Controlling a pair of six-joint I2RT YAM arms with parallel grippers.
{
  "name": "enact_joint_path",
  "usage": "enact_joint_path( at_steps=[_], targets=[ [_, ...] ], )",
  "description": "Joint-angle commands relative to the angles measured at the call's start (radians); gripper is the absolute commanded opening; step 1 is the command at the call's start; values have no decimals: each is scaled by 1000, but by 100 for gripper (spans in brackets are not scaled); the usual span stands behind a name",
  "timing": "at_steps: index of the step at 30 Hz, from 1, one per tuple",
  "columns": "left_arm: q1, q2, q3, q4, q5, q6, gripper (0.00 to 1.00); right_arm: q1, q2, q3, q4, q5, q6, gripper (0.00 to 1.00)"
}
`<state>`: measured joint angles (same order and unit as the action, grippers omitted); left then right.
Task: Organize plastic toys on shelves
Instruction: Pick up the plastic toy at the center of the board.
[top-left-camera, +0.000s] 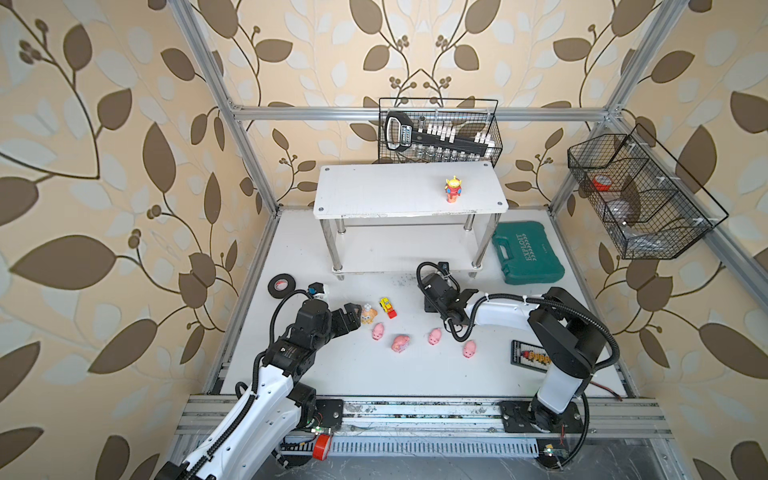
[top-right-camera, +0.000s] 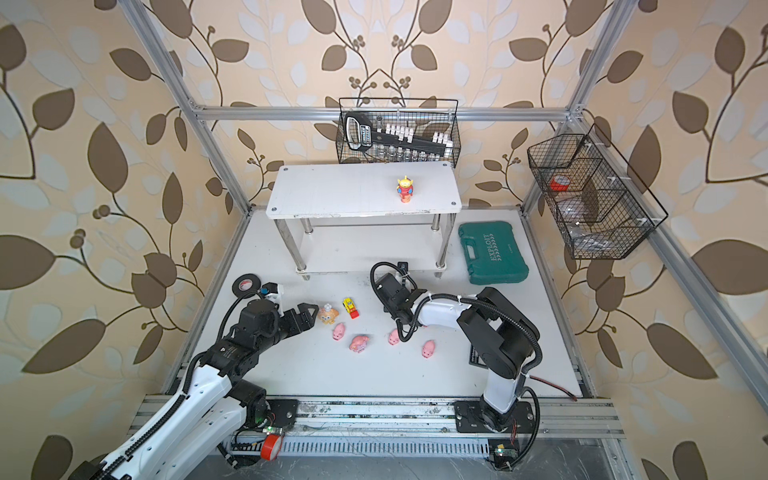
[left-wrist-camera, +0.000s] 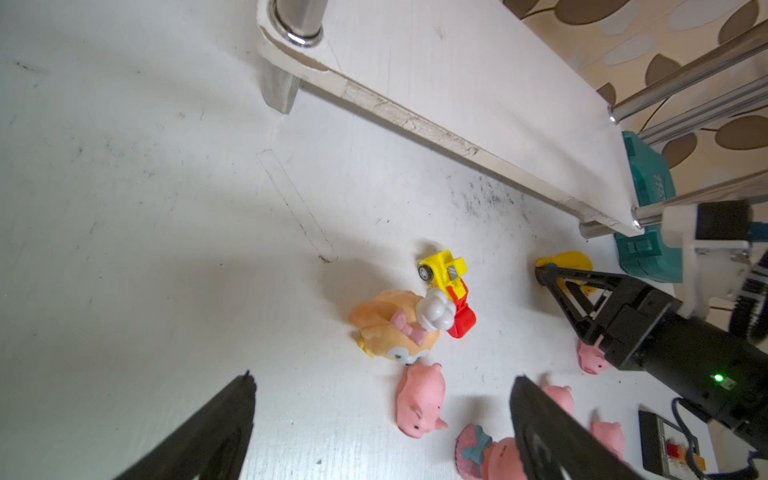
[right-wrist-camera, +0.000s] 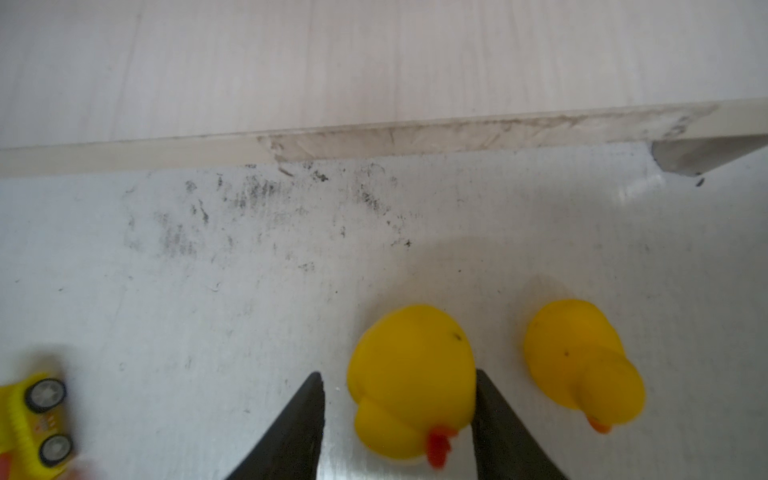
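Observation:
My right gripper stands open around a yellow duck on the table. One finger touches the duck and a gap shows at the other. A second yellow duck sits beside it. My left gripper is open, its tips next to the orange animal with a bow. The yellow-red vehicle lies just beyond. Several pink piglets are scattered nearby. The yellow-headed alien stands upright on the top board of the white shelves.
A black tape roll lies left of the shelves and a green tool case to their right. A black abacus lies beside the right arm's base. Wire baskets hang on the frame.

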<state>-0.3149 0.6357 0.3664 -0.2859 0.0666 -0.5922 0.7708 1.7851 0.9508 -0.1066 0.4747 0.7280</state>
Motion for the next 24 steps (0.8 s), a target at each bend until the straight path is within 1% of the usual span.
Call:
enact_joint_path(
  at_steps=[1,3,8,11,13,18,24],
  targets=[
    [-4,-22,-20,21,-37,22,97,-8,35,34,3,4,-14,55],
    [-4,-10,-18,23,-36,22,97,-12,48,48,-1,7,-19,61],
    [-3,47,4,22,-31,23,97,-42,63,65,-5,8,-27,61],
    [-4,58,6,22,-26,25,96,-54,72,75,-5,4,-39,61],
    [-4,52,5,22,-27,25,96,-53,75,82,-7,2,-47,59],
    [-4,30,-3,23,-28,24,97,-54,82,92,-10,-7,-45,50],
    [-4,39,-1,25,-27,24,96,-53,88,94,-11,-10,-41,44]
  ],
)
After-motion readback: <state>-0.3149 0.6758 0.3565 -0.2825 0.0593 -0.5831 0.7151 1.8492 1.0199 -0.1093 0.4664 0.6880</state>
